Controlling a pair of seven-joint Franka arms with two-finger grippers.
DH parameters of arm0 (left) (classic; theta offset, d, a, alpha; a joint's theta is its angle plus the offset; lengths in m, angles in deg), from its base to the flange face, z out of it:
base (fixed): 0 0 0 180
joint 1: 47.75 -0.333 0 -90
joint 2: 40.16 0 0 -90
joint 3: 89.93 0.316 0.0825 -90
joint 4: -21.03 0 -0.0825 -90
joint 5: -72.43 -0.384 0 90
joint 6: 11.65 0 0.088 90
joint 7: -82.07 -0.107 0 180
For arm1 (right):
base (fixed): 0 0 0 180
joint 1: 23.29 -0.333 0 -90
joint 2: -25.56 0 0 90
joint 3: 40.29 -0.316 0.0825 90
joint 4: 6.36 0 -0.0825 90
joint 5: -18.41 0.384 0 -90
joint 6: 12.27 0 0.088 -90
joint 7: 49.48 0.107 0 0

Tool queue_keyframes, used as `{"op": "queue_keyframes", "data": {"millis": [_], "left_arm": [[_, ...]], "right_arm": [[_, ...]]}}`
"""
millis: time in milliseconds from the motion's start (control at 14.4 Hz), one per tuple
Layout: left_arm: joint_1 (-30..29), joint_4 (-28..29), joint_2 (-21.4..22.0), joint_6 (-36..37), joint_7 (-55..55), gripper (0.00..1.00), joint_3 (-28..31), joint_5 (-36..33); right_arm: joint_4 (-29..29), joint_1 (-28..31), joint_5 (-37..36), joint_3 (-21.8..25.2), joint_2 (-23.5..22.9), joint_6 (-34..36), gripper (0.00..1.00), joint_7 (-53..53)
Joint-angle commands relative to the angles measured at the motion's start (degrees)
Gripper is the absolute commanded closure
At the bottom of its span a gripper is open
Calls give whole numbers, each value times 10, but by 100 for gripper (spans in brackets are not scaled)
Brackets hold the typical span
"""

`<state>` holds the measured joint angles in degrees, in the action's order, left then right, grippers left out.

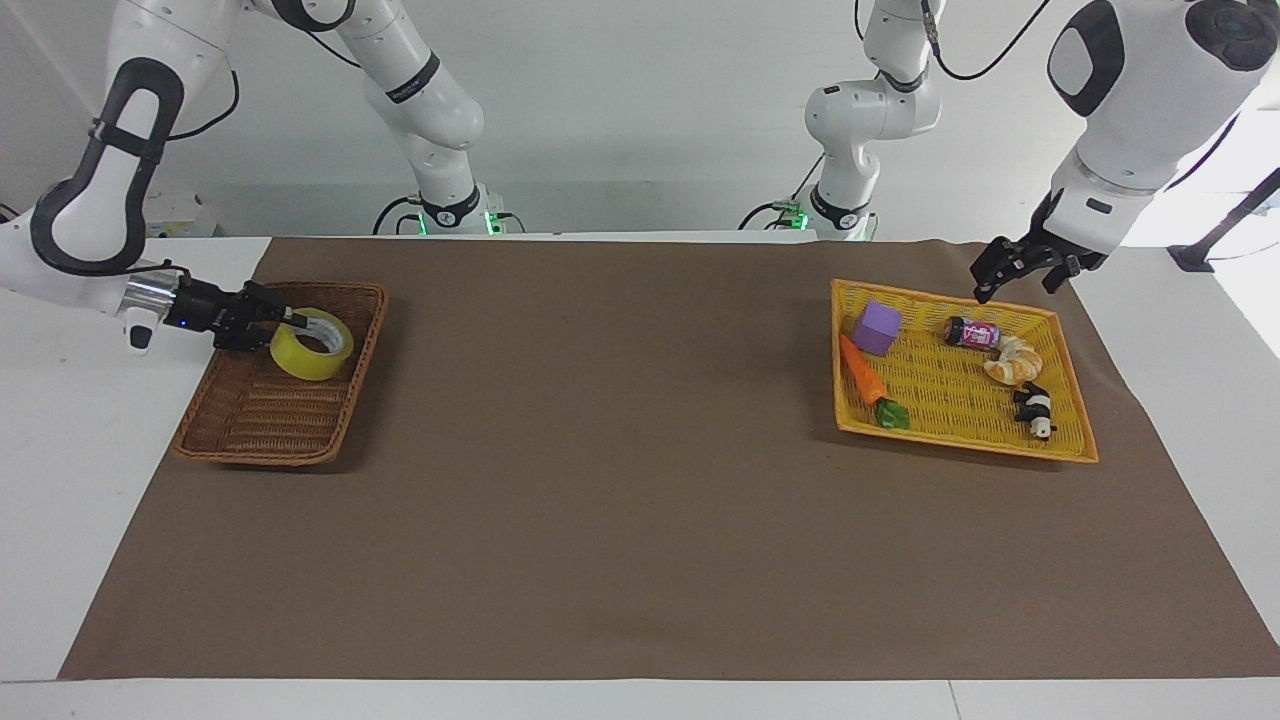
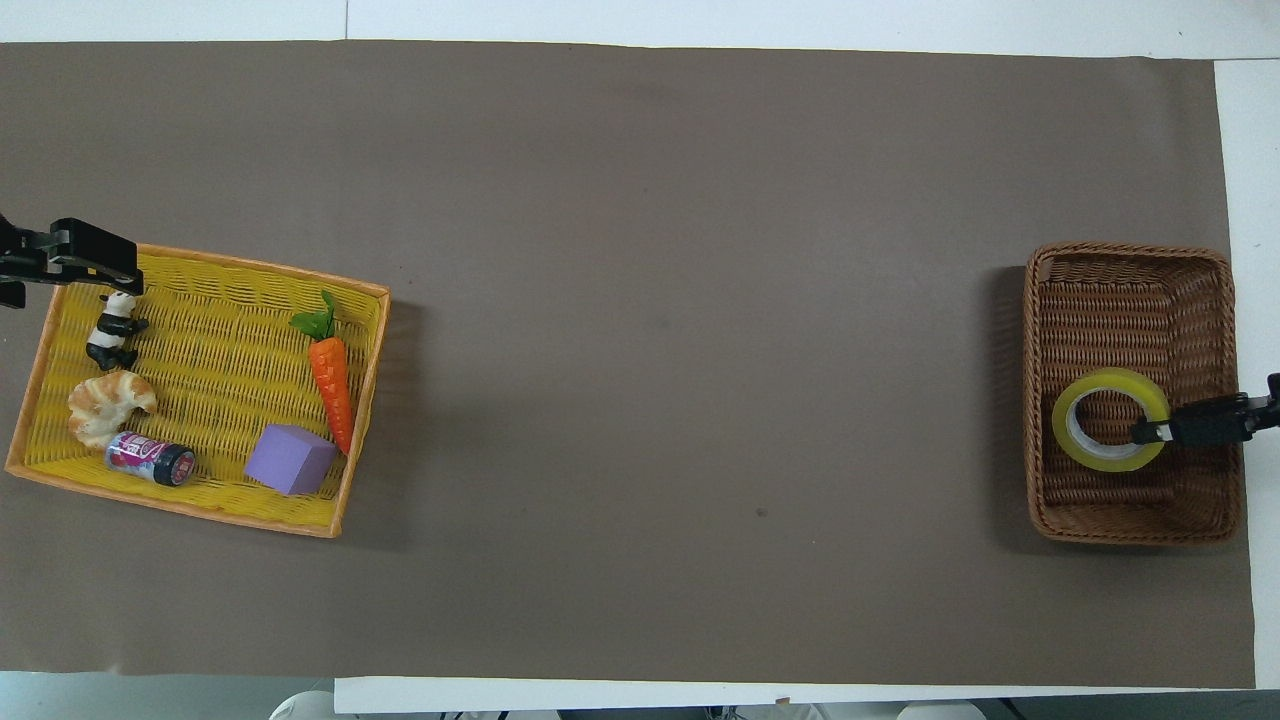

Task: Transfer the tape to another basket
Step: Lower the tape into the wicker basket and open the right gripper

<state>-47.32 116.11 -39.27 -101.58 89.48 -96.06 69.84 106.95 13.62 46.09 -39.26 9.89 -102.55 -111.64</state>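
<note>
A: What covers the bench [image 1: 60,500]?
B: A brown mat [image 1: 620,500]; white wall [image 1: 650,100] above.
A: The tape [image 1: 311,350]?
B: In the basket [image 1: 270,430], at the end nearer the robots. The right gripper [image 1: 293,322] has its fingers clamped on the roll's wall.
A: The other?
B: The left gripper [image 1: 1018,270] hangs, fingers spread and empty, over the yellow basket's [image 1: 960,445] edge.

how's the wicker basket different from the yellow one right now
The brown wicker basket is woven cane with sloping sides; the yellow basket is bright woven wicker, wider and shallower. The brown wicker basket holds only the tape, gripped by the right gripper; the yellow basket holds five small items, none gripped, with the open left gripper raised near its rim. Both are rectangular and sit on the brown mat.
</note>
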Motion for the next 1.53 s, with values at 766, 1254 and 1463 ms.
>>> {"op": "queue_keyframes", "data": {"millis": [766, 1254, 1463], "left_arm": [[1, -38, -26, 4, -13, 0, 0, 34], [-4, -30, -21, 6, -9, 0, 5, 35], [-5, -30, -21, 6, -9, 0, 5, 35]], "right_arm": [[-33, -83, -117, -4, 85, -107, 0, -3], [-60, -210, -239, -5, 193, -55, 0, 249], [-108, -258, -254, -7, 210, 41, 0, 432]]}}
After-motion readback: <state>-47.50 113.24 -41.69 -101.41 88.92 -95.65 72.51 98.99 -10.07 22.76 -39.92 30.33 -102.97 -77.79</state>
